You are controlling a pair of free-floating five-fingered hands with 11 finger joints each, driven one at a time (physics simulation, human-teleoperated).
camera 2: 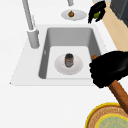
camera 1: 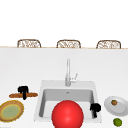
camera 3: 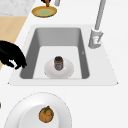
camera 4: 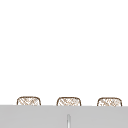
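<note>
Two hands were up at that moment, and only one had anything in it. My left hand point(camera 1: 23, 91), at the left middle of the front view, had its fingers curled round the middle of a baguette point(camera 1: 15, 95) held up above the white counter point(camera 1: 20, 72) left of the sink point(camera 1: 42, 86). I judged the grip sat mid-length so the loaf would balance rather than tip. In the front view its long axis ran flat, left to right across the frame, one tip toward the left edge and the other toward the sink. In the left side view the same hand point(camera 2: 110, 68) covered the loaf point(camera 2: 119, 92), which ran diagonally from the sink's rim down to the lower right corner, over the edge of a yellow-rimmed plate point(camera 2: 97, 120).

My right hand point(camera 1: 95, 108) hung at the sink's right front corner, fingers curled and holding nothing; the right side view showed it point(camera 3: 11, 56) at the left edge, above the basin's rim. Near it, at the lower right of the front view, lay a lime point(camera 1: 117, 122) and a white plate point(camera 1: 123, 106) bearing a small brown fruit point(camera 1: 114, 102).

Inside the basin a dark jar point(camera 2: 69, 60) stood upright on a white dish point(camera 2: 75, 67). A big red ball point(camera 1: 67, 114) blocked the lower middle of the front view, and the faucet point(camera 1: 68, 72) rose behind the sink.
</note>
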